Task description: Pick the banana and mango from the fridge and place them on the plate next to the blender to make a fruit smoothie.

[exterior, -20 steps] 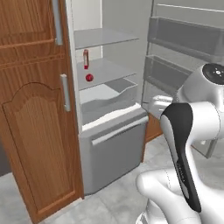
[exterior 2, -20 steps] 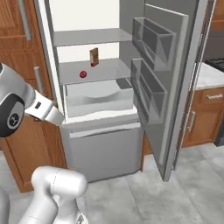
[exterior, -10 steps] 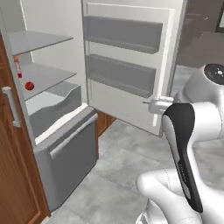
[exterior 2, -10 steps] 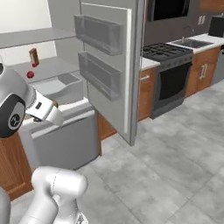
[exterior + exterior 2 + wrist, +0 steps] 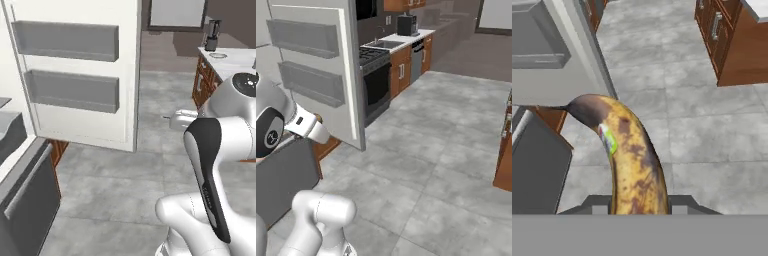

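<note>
My tool (image 5: 638,202) is clamped on the banana (image 5: 629,155), above grey floor (image 5: 712,130) beside the fridge (image 5: 547,45) door.

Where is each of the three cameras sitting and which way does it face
Left base view: behind the arm's left, facing the open white fridge door and distant dark grey blender; white arm lower right.
Right base view: behind the arm's right, facing that door, the kitchen beyond; arm lower left.
Hand view: along the gripper, shut on the spotted yellow banana.
All share the door.
</note>
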